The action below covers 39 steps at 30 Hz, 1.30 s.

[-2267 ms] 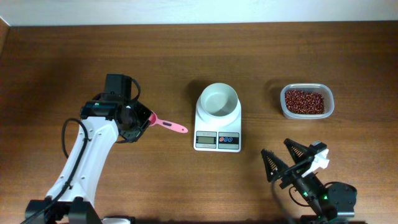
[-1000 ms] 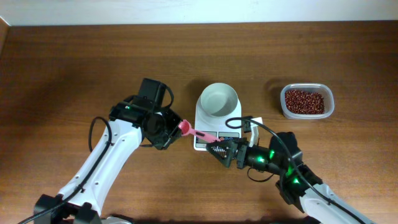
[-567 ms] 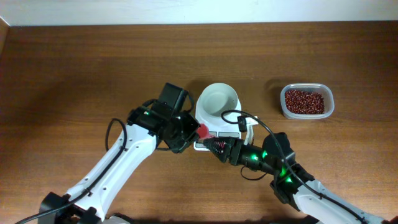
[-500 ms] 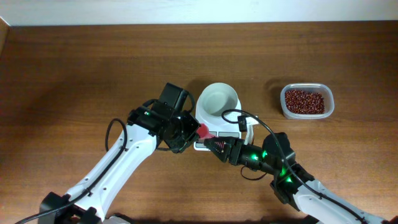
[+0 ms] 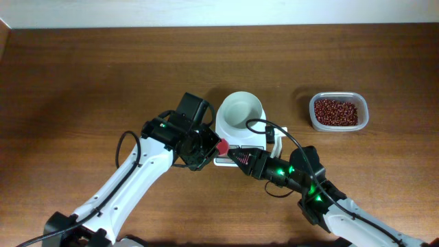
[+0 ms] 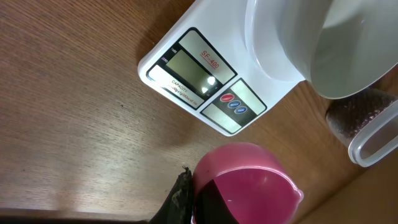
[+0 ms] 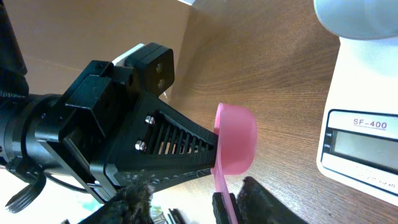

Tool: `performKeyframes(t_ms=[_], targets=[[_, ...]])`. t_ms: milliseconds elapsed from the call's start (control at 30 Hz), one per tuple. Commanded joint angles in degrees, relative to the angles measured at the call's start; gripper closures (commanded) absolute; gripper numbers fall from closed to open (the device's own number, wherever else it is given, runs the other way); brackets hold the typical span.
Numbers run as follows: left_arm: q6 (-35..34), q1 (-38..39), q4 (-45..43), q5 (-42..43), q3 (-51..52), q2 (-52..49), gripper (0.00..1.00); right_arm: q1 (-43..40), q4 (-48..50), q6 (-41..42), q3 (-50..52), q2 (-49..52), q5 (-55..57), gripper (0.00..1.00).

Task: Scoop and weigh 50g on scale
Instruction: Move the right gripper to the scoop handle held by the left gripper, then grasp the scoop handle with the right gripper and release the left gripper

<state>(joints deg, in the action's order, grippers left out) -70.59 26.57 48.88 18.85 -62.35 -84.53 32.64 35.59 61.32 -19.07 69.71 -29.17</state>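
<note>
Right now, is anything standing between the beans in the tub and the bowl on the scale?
Nothing visible does. Only bare table lies between the beans and the bowl on the scale. The left tool and right tool are at the pink spoon by the display side, off that path.

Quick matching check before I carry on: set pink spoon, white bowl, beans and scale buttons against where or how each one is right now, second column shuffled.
Things:
1. pink spoon
2. white bowl
3. beans
4. scale buttons

Place or state:
A. in the clear tub
B. red and blue, beside the display
C. gripped by the left gripper
D. sitting on the scale, nothing in it

Pairs: 1-C; 2-D; 3-A; 4-B
</note>
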Motion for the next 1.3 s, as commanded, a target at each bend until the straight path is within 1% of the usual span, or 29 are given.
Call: performKeyframes(t_ms=[0,67,333,367,400,467,533,700,833,933,967,1000,1033,1067,1100,1133,1167,1200,1233,1267], targets=[[-0.6,0.4,0.4,-0.9,-0.1,0.7,1.00,0.5,0.2,-0.6,-0.8,0.4,-0.3,0.56],[-0.6,0.4,0.4,-0.9,-0.1,0.7,1.00,0.5,0.2,-0.6,-0.8,0.4,-0.5,0.60],[-0.6,0.1,0.9,-3.6,-0.1,0.7,1.00,0.5,-0.7,-0.6,-0.8,0.4,-0.5,0.61],[-0.6,0.1,0.9,-3.7,-0.1,0.7,1.00,0.5,-0.9,-0.6,-0.8,0.4,-0.5,0.65],[-0.6,0.1,0.9,-3.7,-0.1,0.7,1.00,0.5,-0.9,-0.6,-0.8,0.4,-0.5,0.66],[-0.6,0.1,0.9,-3.7,-0.1,0.7,1.00,0.5,-0.9,-0.6,-0.8,0.4,-0.5,0.74],[-0.6,0.1,0.9,-3.7,-0.1,0.7,1.00,0.5,-0.9,-0.6,-0.8,0.4,-0.5,0.77],[-0.6,0.1,0.9,-3.7,-0.1,0.7,1.00,0.5,-1.3,-0.6,-0.8,0.4,-0.5,0.84],[-0.6,0.1,0.9,-5.2,-0.1,0.7,1.00,0.5,-1.8,-0.6,-0.8,0.4,-0.5,0.86],[-0.6,0.1,0.9,-5.2,-0.1,0.7,1.00,0.5,-2.8,-0.6,-0.8,0.4,-0.5,0.91],[-0.6,0.1,0.9,-5.2,-0.1,0.7,0.93,0.5,-3.3,-0.6,-0.8,0.4,-0.5,0.96],[-0.6,0.1,0.9,-5.2,-0.1,0.7,0.78,0.5,-3.7,-0.9,-0.8,0.4,-0.3,0.96],[-0.6,0.1,0.9,-5.2,-0.1,0.7,0.65,0.5,-4.3,-1.1,-0.8,0.4,-0.1,0.96],[-0.6,0.1,0.9,-5.2,-0.1,0.7,0.58,0.5,-6.2,-1.4,-0.8,0.4,1.0,0.96],[-0.6,0.1,0.9,-5.2,-0.1,0.7,0.55,0.5,-7.6,-2.1,-0.8,0.4,1.8,0.96],[-0.6,0.1,0.9,-5.2,-0.1,0.7,0.49,0.3,-8.1,-5.6,-0.8,0.4,1.8,0.96],[-0.6,0.1,0.9,-6.2,-0.1,0.7,0.41,0.3,-8.2,-9.6,-0.8,0.4,1.8,0.96],[-0.5,0.1,1.0,-7.8,-0.1,0.7,0.39,0.3,-8.2,-11.8,-0.8,0.4,1.8,0.96],[-0.5,0.1,1.4,-8.5,-0.1,0.7,0.36,0.3,-8.4,-12.5,-0.8,0.4,1.7,0.96],[-0.6,0.1,1.8,-9.0,-0.1,0.7,0.28,0.3,-8.7,-14.8,-0.8,0.4,0.9,0.96]])
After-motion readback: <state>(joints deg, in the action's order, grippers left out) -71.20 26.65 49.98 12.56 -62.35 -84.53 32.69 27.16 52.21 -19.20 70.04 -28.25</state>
